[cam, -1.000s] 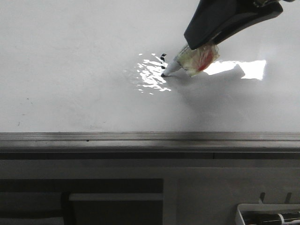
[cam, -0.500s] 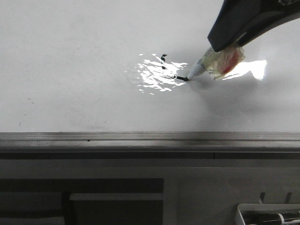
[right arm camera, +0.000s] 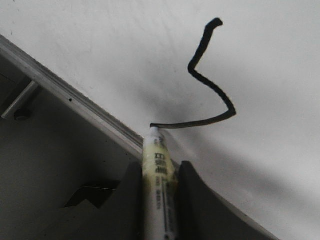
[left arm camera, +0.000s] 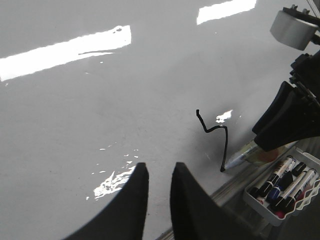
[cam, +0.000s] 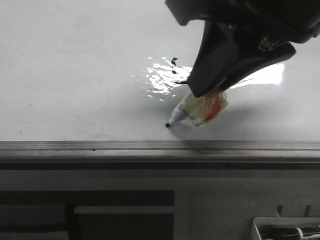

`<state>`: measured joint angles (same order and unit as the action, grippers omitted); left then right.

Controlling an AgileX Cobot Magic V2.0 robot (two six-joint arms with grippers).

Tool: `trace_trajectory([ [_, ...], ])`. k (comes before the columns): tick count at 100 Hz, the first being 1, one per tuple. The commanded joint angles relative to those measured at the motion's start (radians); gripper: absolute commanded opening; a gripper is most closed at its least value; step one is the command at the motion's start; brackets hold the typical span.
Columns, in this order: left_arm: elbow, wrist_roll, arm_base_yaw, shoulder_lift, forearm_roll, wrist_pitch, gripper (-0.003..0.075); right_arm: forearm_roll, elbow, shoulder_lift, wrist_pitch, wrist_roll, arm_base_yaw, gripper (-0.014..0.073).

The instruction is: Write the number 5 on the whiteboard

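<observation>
Trailing from right hand (right arm camera: pixel 159 172): number 5 (right arm camera: pixel 207 82)

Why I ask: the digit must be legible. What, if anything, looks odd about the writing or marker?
The number 5 has no top bar, so it reads as an angular squiggle. Its last stroke runs long, with the marker tip ending near the whiteboard rail. Clear plastic with red is bunched round the marker.

A white tray (left arm camera: pixel 300 161) holds several markers (left arm camera: pixel 278 179), caps mixed colours.
</observation>
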<state>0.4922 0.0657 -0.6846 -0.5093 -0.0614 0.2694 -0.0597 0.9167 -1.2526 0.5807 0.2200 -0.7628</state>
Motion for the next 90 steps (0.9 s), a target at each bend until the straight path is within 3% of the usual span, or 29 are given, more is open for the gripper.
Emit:
trace_trajectory([
  [1,0.028,-0.010,0.004,-0.003,-0.009,-0.085,0.0094,-0.048,0.050,0.033,-0.065,-0.007,0.001,-0.0040],
  [30,0.028,-0.010,0.004,-0.007,-0.009,-0.085,0.0094,-0.161,0.074,0.141,-0.111,-0.009,0.018,-0.0040],
  [90,0.028,-0.010,0.004,-0.007,-0.007,-0.085,0.0094,-0.159,0.074,0.037,-0.162,-0.009,0.051,-0.0040],
])
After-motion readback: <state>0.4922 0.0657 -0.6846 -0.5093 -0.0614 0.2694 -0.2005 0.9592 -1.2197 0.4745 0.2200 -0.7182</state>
